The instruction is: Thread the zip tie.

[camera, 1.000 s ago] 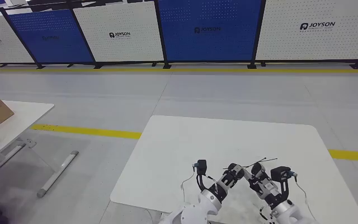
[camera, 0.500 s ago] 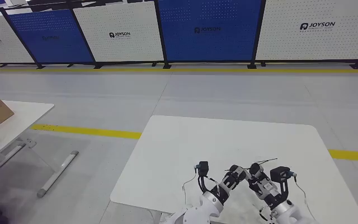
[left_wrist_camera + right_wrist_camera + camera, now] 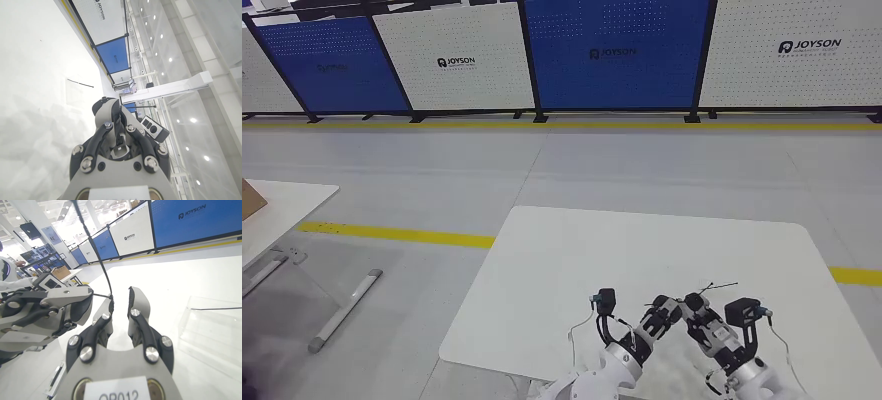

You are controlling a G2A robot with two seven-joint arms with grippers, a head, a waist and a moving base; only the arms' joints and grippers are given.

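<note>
Right, the white table [image 3: 572, 260] sits under both tools. Off to the outer side of my right gripper [image 3: 121, 293] lies a clear tray [image 3: 211, 323] with a spare tie [image 3: 213, 308] resting in it, well apart from the work.

The left gripper [image 3: 91, 296] is just beside the right one, tip towards tip, and its fingers are pressed together on a thin end of the zip tie [image 3: 105, 273]. The right gripper's fingers stand spread with a plain gap between them. The tie lies against the inner pad of the finger nearest the left tool, touching it but not clamped.

From that pad the long strap rises up and away from both tools, and a short thin run crosses over to the left gripper's tips. Where the two runs meet there is a small dark lump. I can't tell whether that is the head, or whether the tip has gone through it.

I judge we are at the threading step itself, with the two ends brought together and nothing locked. I think the next move is to close the right fingers on the strap at that meeting point to steady it. The left could then feed the thin end along in a straight line. It needs slow going, because the strap is springy and could flick off the open pad.
</note>
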